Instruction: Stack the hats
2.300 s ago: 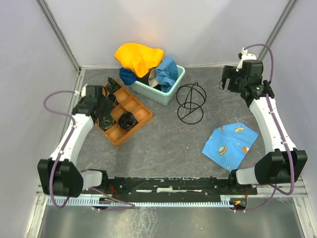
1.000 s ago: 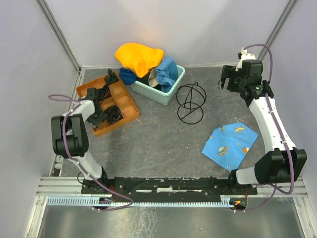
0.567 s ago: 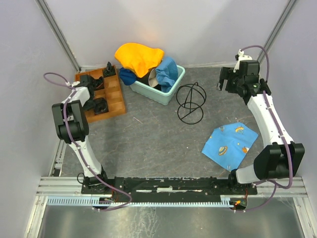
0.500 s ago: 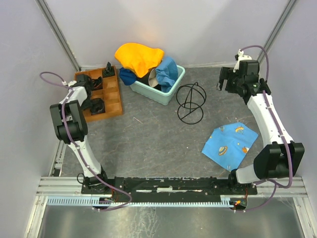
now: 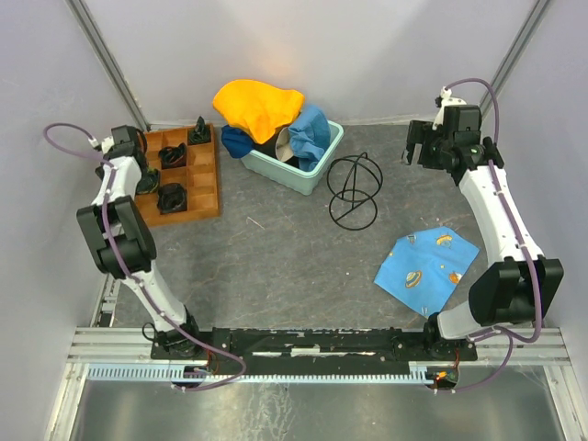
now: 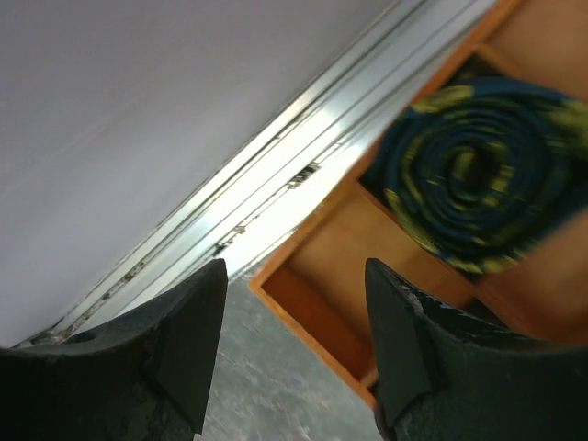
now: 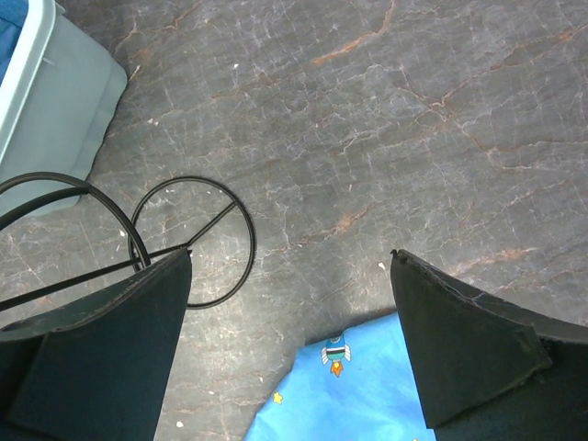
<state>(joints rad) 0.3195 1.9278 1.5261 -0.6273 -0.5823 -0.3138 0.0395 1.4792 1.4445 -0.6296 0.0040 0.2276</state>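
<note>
At the upper centre of the overhead view, soft, floppy fabric hats heap over one rigid mint plastic tub [image 5: 304,175]: one yellow-orange hat [image 5: 257,106] on top, one light blue hat [image 5: 310,129], one navy hat [image 5: 237,141]. The left claw [image 6: 294,268] is part open and the right claw [image 7: 289,254] gapes wide, both empty.

The desk [image 5: 294,257] has a dark grey top that looks like stone, with thin pale and brown cracks. Three plain walls stand around it, pale grey with a hint of purple: a back wall [image 5: 367,46], a left wall [image 5: 46,92] and a right wall [image 5: 560,92]. A shiny metal bar [image 5: 108,60] runs up from each far corner. A soft warm glow [image 5: 285,60] shows low on the back wall. A silver rail [image 5: 92,354] lies along the near edge
</note>
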